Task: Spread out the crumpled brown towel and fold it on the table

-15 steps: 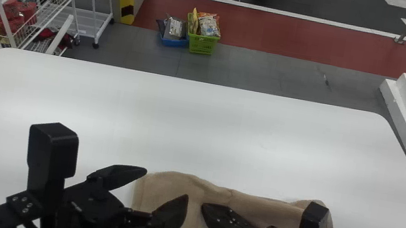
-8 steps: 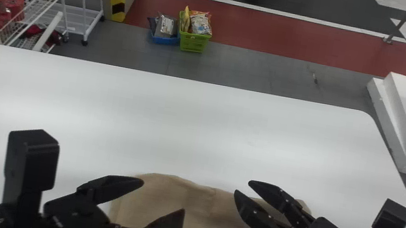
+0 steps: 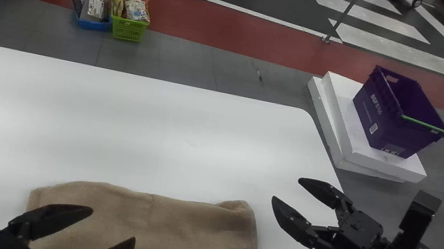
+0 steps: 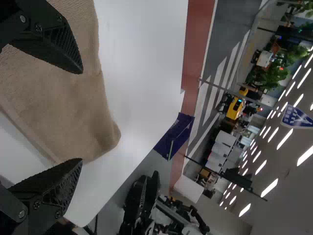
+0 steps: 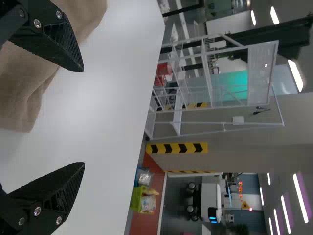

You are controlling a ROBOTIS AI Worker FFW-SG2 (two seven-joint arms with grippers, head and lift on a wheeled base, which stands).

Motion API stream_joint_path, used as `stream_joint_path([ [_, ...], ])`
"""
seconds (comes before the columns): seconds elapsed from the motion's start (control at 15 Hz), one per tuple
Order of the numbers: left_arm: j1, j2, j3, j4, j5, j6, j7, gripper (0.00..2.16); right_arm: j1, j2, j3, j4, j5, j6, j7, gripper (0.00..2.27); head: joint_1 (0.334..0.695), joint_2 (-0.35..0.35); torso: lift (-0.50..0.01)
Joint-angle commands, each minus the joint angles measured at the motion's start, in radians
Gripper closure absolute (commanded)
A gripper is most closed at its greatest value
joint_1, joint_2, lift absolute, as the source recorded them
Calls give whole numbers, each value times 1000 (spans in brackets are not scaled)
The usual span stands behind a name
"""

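Note:
In the head view the brown towel (image 3: 168, 228) lies spread on the table's near part, its far edge wavy and its far right corner slightly raised. My left gripper (image 3: 111, 232) is open above the towel's left part. My right gripper (image 3: 289, 192) stands open just beyond the towel's right edge, nothing between its fingers. In the left wrist view, the towel (image 4: 63, 98) lies past the parted fingers of my left gripper (image 4: 80, 117). The right wrist view has the towel (image 5: 29, 73) beside one finger of my right gripper (image 5: 83, 117).
The white table (image 3: 135, 128) extends beyond the towel. On the floor past its right edge, a purple crate (image 3: 399, 113) rests on white blocks (image 3: 351, 132). A green basket (image 3: 127, 27) and a blue basket (image 3: 93, 24) stand beyond the far edge.
The head view has swung to the right. My right gripper has opened and moved right, away from the towel, whose far right corner is now uncovered. My left gripper remains open.

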Motion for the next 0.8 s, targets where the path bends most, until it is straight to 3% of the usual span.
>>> stream_joint_path([
  [0.0, -16, 5, -1, 71, -11, -97, 21, 215, -9, -3, -94, 71, 20, -28, -13, 218, 695, -350, -127],
  [0.2, -27, 25, -21, 132, -30, -155, 28, 353, -6, -32, -266, 189, -114, -74, -29, 215, 695, -350, -127],
  [0.27, -27, 32, -31, 161, -56, -228, 42, 623, -1, -37, -306, 223, -161, -99, -10, 215, 695, -350, -127],
  [0.33, -27, 34, -31, 189, -56, -253, 68, 1379, 12, -35, -334, 235, -201, -99, 10, 215, 695, -350, -127],
  [0.4, -28, 35, -31, 207, -54, -250, 91, 1885, 32, -31, -361, 240, -242, -99, 19, 215, 695, -350, -127],
  [0.53, -27, 55, -21, 215, -42, -247, 79, 1909, 46, -22, -410, 241, -311, -80, 57, 215, 695, -350, -127],
  [0.73, -7, 63, 8, 203, -13, -250, 65, 1909, 42, -35, -409, 229, -316, -80, 116, 215, 695, -350, -127],
])
